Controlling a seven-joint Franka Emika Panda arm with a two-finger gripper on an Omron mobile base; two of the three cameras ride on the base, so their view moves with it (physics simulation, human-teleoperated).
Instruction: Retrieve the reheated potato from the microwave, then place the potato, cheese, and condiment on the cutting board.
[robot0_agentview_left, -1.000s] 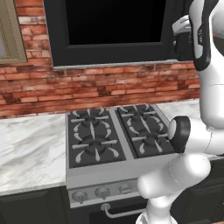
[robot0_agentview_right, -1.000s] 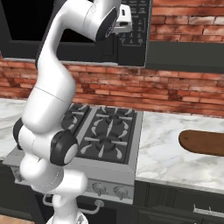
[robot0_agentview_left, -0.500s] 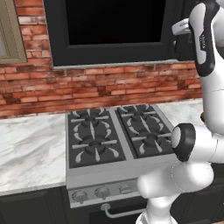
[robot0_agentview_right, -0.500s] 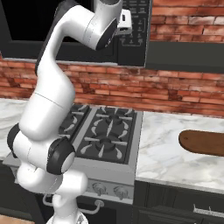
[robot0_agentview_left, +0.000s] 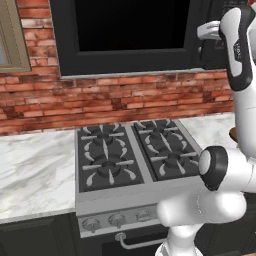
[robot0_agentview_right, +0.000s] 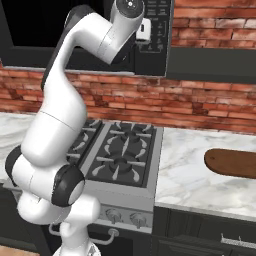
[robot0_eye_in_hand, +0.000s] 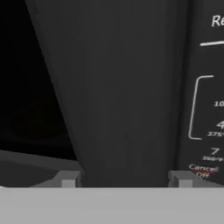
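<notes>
Brick wall (robot0_agentview_left: 125, 97) runs behind a white marble bench (robot0_agentview_right: 190, 175), and you see a black stove (robot0_agentview_left: 127, 152) with four burners set into that bench. Above the stove hangs the microwave (robot0_agentview_left: 125, 35), its door shut; the dark glass gives you no view of the interior, so you cannot locate the potato. At the right edge of the right base view, note the cutting board (robot0_agentview_right: 231, 162) lying flat on the bench, well apart from the stove; its far end is cut off by the frame, and in the left base view just a brown sliver shows behind the arm. The visible part of the board is bare. You will find the arm raised to the microwave's right side, with the hand (robot0_eye_in_hand: 126, 178) pressed up at the bar handle (robot0_eye_in_hand: 127, 92), beside the button panel (robot0_agentview_right: 159, 20). In both base views the arm's own wrist covers the fingers, so check the hand view: one finger tip (robot0_eye_in_hand: 68, 179) sits to each side of the handle, which rises as a dark upright bar between them. The hand is closed to a middling width about that bar and appears to grip it, though the contact faces themselves lie below the frame edge. Panel lettering at the right is partly cut off and blurred.
</notes>
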